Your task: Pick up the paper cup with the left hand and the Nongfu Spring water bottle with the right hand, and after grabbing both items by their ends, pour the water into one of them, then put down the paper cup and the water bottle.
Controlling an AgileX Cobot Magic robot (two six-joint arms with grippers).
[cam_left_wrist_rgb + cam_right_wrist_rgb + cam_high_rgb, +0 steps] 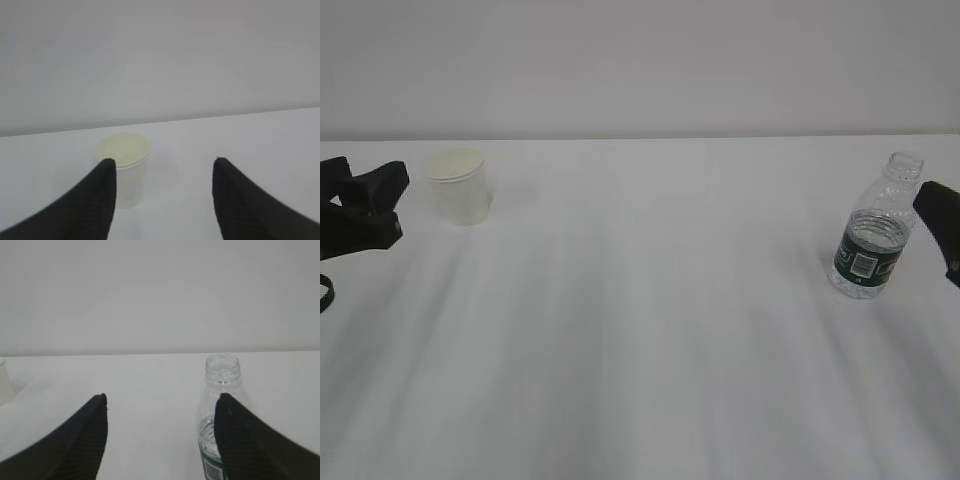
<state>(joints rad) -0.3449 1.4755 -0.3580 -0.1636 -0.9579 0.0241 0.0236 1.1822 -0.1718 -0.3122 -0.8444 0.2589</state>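
The white paper cup (457,185) stands upright at the back left of the table. My left gripper (392,208) is just left of it, open and apart from it. In the left wrist view the cup (127,165) sits partly behind the left fingertip (102,180), and the gap of the gripper (163,160) holds nothing. The capless Nongfu Spring water bottle (873,235) stands upright at the right with a little water (206,432) inside. My right gripper (162,395) is open; its right finger (240,440) covers part of the bottle (220,385).
The white table (640,330) stretches bare between the cup and the bottle. A plain pale wall (640,60) rises behind its far edge. The cup's edge (4,385) shows at the far left of the right wrist view.
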